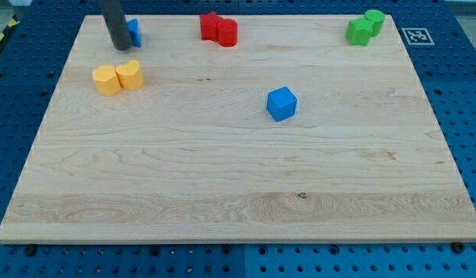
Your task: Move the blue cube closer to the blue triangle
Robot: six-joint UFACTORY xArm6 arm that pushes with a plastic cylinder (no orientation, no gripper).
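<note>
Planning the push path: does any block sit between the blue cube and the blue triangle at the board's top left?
Nothing visible does. The wood between the blue cube and the blue triangle is bare; the two yellow blocks lie below that line. My tip stands beside the triangle.

A: What colours are the blocks?
B: The cube (pixel 281 103) is bright blue, like the small block (pixel 134 32) half hidden behind the dark grey rod (pixel 114 23). Two are red (pixel 219 29), two green (pixel 366 27), two yellow-orange (pixel 118 77).
A: And the surfaces?
B: The board (pixel 238 185) is pale wood with streaky grain; the table (pixel 461 93) is blue, dotted with holes.
</note>
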